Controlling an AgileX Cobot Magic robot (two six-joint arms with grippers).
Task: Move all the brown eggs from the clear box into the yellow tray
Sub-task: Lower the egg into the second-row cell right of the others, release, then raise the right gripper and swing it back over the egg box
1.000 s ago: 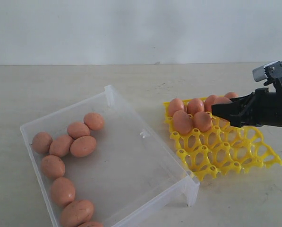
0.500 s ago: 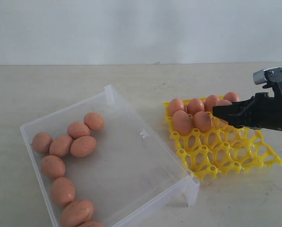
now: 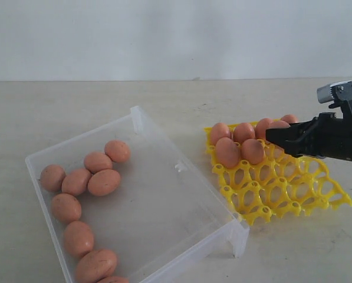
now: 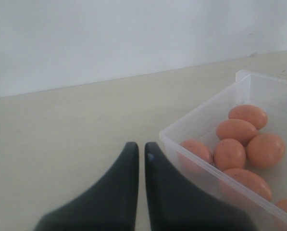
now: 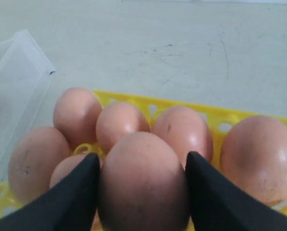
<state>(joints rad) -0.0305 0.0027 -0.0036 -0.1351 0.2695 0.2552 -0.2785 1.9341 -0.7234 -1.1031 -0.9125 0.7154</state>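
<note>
Jaws of the left gripper [image 4: 141,144] are pressed nearly together and hold nothing; the tips sit just outside a corner of the clear box [image 3: 81,134]. Loose brown eggs [image 3: 104,182] lie along the left side of the box. The yellow tray [image 3: 282,194] stands just beside the box on its right, with eggs in its two rear rows. Jaws of the right gripper [image 5: 142,156] sit against both sides of one brown egg [image 5: 142,187] at the second row, with no gap visible.
</note>
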